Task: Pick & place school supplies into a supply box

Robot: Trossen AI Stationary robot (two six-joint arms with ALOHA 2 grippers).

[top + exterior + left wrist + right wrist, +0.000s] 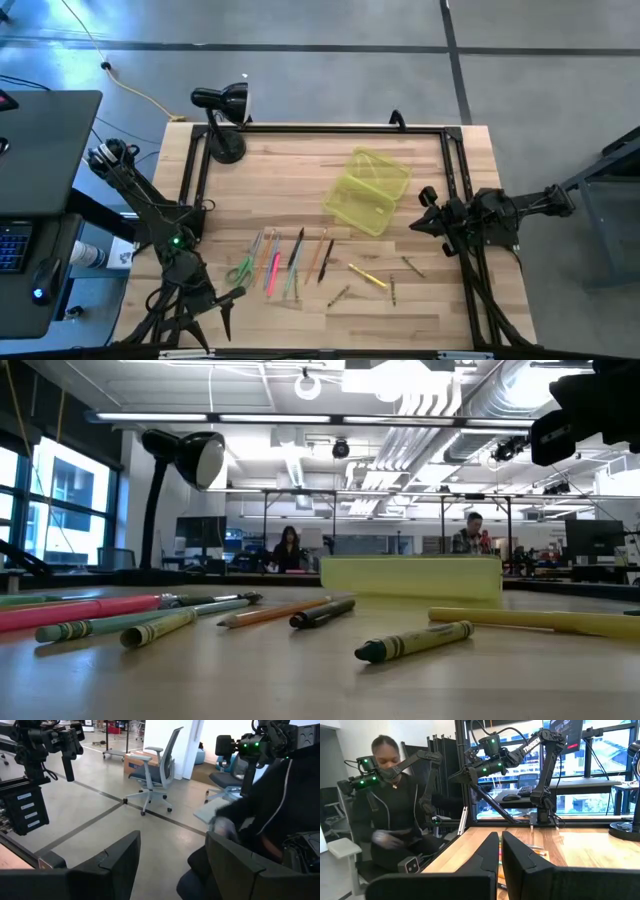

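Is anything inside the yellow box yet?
The supply box lies by itself, apart from the pens and pencils. From above, nothing shows through its cloudy plastic. From table height only its yellow side shows, so small hidden bits cannot be ruled out.

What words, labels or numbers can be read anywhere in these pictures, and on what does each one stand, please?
"TROSS...": white lettering on the dark arm beyond the table; the remaining letters are unclear.
White labels on the drawer unit: too small to read.
Blue panel on the cardboard box: too blurred to read.
Wrapper of the green crayon: print cannot be read.
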